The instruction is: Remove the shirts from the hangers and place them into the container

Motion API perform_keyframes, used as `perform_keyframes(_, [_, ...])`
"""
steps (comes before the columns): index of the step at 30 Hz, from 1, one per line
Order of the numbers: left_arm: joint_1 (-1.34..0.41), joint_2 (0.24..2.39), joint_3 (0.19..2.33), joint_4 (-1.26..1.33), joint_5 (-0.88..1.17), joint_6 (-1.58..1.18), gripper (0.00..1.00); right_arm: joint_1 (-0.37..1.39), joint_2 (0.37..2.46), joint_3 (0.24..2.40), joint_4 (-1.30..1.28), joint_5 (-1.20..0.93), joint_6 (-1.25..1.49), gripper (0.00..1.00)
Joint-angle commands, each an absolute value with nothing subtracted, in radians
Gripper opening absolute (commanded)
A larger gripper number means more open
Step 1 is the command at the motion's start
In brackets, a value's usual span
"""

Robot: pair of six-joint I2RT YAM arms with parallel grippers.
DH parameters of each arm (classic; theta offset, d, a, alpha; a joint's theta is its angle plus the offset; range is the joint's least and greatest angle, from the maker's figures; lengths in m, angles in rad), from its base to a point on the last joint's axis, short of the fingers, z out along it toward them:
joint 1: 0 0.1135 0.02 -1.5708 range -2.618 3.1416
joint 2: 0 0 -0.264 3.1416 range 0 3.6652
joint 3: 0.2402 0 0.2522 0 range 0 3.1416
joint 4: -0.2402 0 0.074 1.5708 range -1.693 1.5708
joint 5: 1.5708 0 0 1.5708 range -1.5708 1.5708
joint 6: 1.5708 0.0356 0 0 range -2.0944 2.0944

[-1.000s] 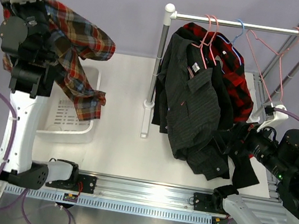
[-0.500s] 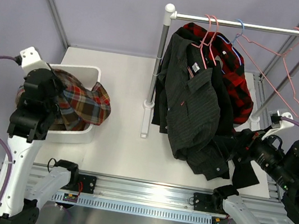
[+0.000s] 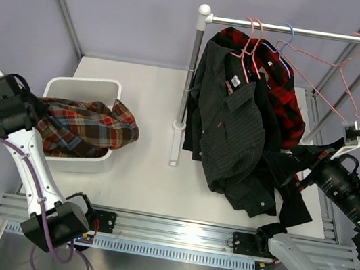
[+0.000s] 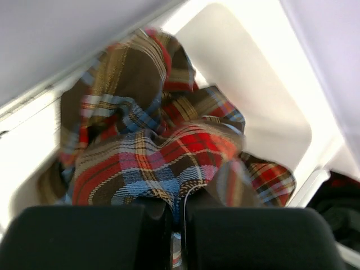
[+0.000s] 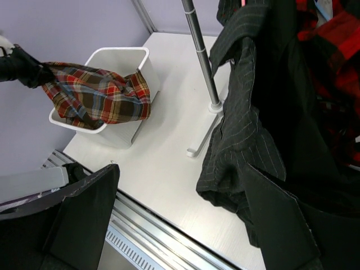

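White tabletop: left pincer pinches the plaid shirt over the container, right pincer gapes wide; collar label unreadable.

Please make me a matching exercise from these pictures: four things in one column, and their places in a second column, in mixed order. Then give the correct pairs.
1. red-green-cream plaid fabric shirt
2. charcoal pinstriped fabric shirt
3. red-and-black check fabric shirt
4. white rectangular plastic tub

A. hangs from the metal rail, in front
B. hangs partly hidden behind a darker shirt
C. stands on the left of the white table
D. lies across the tub's rim, pinched by the left gripper

Pairs: 1-D, 2-A, 3-B, 4-C
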State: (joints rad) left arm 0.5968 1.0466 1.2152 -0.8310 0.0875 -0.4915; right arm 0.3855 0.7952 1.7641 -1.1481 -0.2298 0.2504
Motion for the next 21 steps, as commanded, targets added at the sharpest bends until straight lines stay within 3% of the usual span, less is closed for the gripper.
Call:
perform_keyframes(1, [0.649,1.021,1.385,-0.873,0.242,-0.449,0.0,0.396,0.842,1.816,-1.124,-0.241,0.245,1.0])
perform_keyframes(11, [0.807,1.048,1.318,-0.81,0.2,-0.505,0.0,0.394,0.877,1.779,-1.103,-0.233,0.233,1.0])
perform_keyframes(21, [0.862,1.127,1.485,-0.922,-0.031,-0.497,0.0,0.394,1.02,1.848,-1.057,-0.216,0.224,0.99])
